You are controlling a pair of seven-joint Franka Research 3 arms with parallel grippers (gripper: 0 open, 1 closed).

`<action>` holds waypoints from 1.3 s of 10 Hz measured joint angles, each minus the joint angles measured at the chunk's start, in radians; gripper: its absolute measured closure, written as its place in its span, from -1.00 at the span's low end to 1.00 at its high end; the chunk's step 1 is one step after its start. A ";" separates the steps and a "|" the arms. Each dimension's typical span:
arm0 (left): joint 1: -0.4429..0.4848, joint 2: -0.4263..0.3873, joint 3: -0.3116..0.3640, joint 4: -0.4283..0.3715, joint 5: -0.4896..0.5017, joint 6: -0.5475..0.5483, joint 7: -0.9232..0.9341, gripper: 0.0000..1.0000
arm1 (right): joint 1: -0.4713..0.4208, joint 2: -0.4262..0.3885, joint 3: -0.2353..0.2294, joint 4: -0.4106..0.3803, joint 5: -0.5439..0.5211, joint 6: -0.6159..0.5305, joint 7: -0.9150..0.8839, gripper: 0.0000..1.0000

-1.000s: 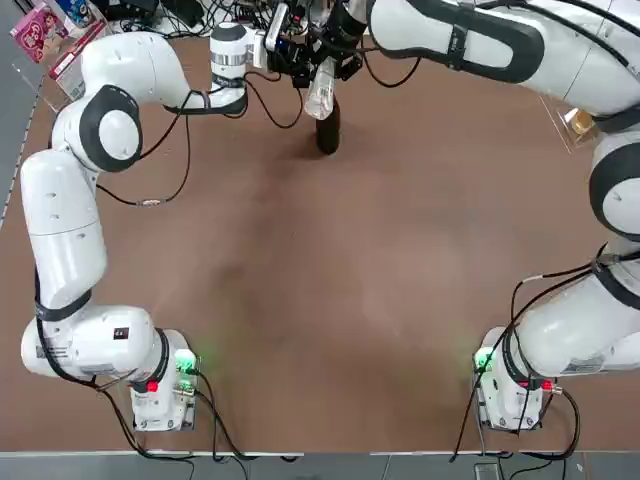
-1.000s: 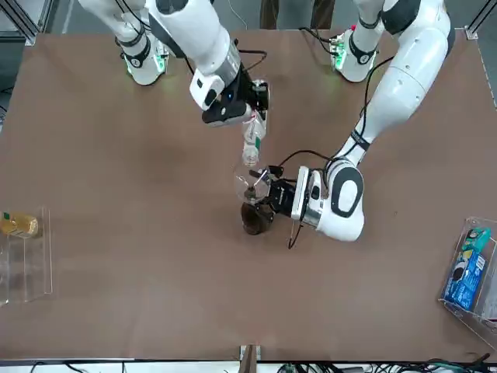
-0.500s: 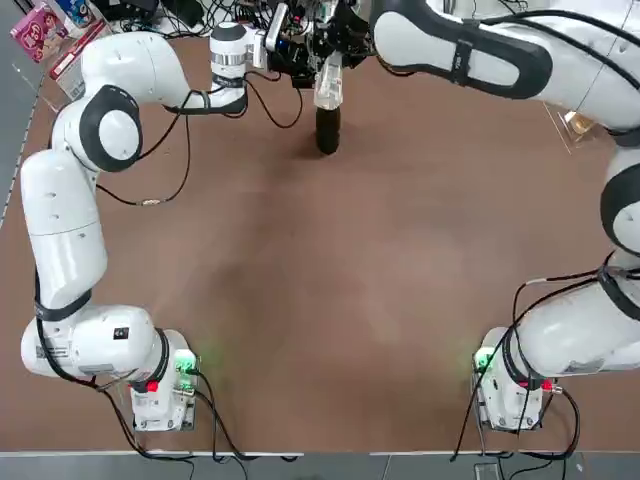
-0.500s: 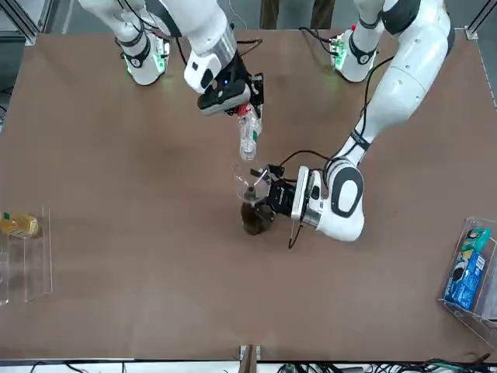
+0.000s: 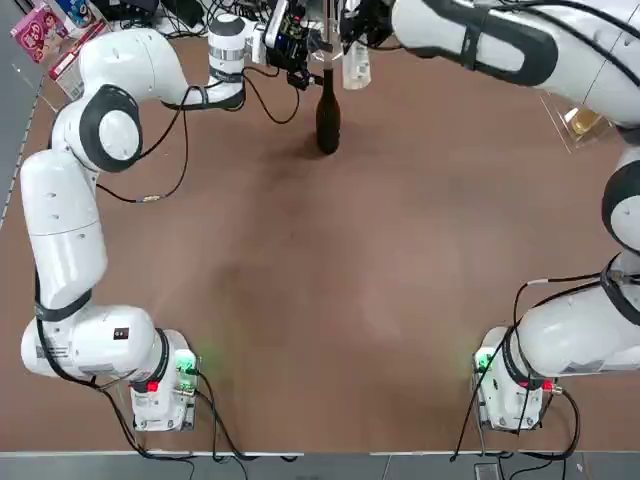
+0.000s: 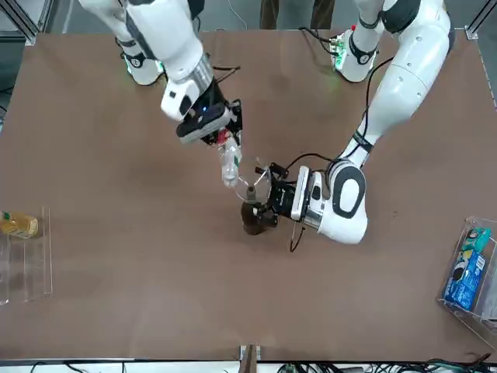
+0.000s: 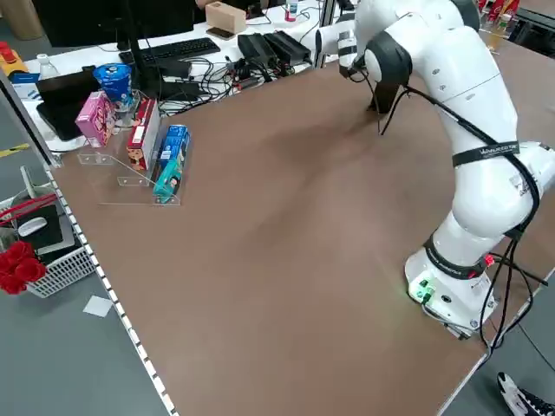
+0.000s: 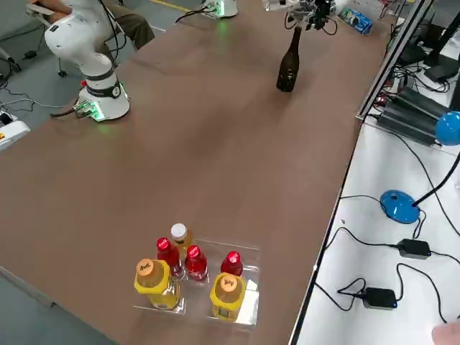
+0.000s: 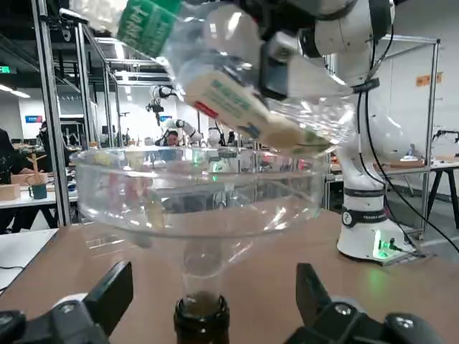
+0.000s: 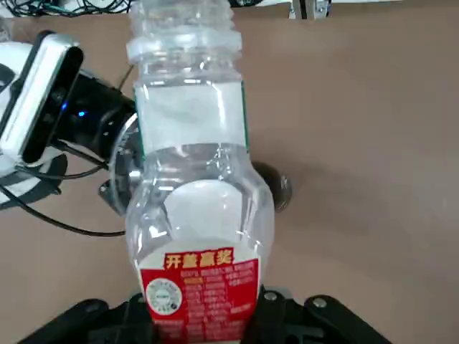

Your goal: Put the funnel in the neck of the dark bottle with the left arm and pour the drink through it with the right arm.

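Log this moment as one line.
left gripper: open, around bottle neck | funnel: in dark bottle | right gripper: gripping clear bottle

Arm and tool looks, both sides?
Left arm and right arm: white, rounded segments, dark joint bands, black cables strapped outside, green-lit bases. Left tool: black, two blocky fingers. Right tool: black too, with silvery screws.
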 joint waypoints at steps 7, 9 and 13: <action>0.189 -0.091 0.004 -0.022 0.235 -0.070 -0.024 -1.00 | -0.010 -0.112 -0.426 -0.067 0.393 -0.177 -0.913 0.22; 0.294 -0.177 0.002 -0.034 0.458 -0.133 -0.029 -1.00 | -0.010 -0.156 -0.541 -0.178 0.502 -0.177 -1.189 0.22; 0.375 -0.329 0.002 0.044 0.877 -0.261 -0.509 -1.00 | -0.011 -0.175 -0.725 -0.347 0.674 -0.175 -1.720 0.22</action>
